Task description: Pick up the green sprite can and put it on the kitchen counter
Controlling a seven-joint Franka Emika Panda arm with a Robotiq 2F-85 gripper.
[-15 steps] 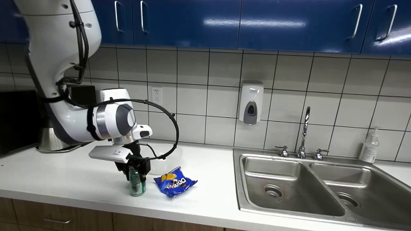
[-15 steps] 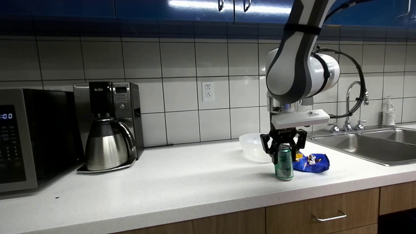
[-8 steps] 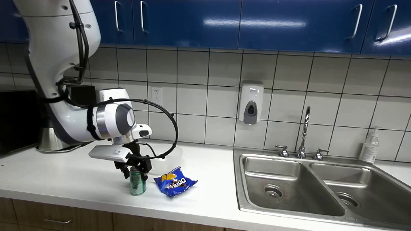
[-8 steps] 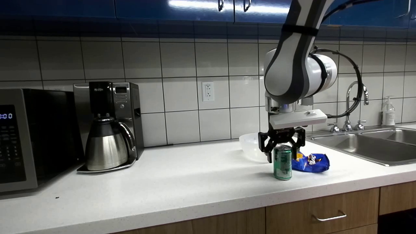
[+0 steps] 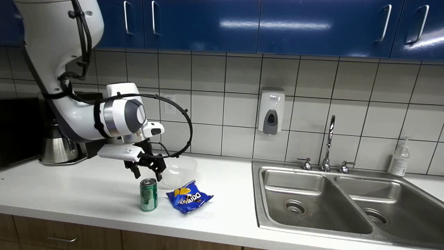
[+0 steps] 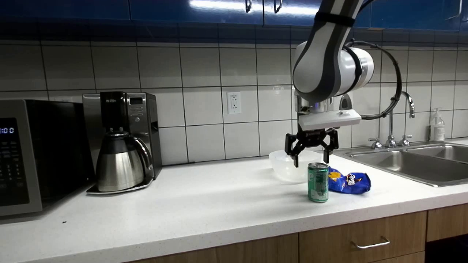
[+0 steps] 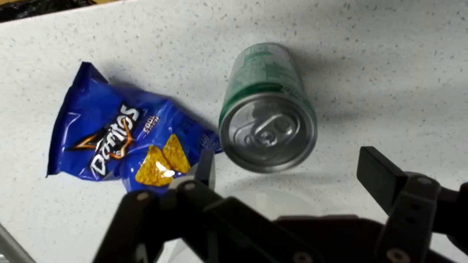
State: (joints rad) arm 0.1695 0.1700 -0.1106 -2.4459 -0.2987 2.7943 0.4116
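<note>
The green sprite can [image 5: 148, 195] stands upright on the white kitchen counter [image 6: 204, 208], not held by anything. Seen in an exterior view, my gripper [image 6: 311, 161] hangs just above the can's silvery top, fingers spread, with an air gap below the fingertips. From the wrist camera, the sprite can [image 7: 267, 113] shows its pull tab, and it lies beyond the open gripper [image 7: 287, 164]. A finger pad [image 7: 380, 175] is on the right, well apart from the can, and nothing sits between the two fingers.
A blue snack packet [image 5: 189, 198] lies close beside the can. Behind it stands a pale translucent bowl [image 6: 287, 168]. The steel double sink [image 5: 257, 208] is set into the counter farther along. A coffee maker [image 6: 148, 113] and a microwave [image 6: 55, 146] stand at the far end.
My gripper was closed around the can's upper part. It has let go, spread its fingers and risen above it. The can stays standing on the counter.
</note>
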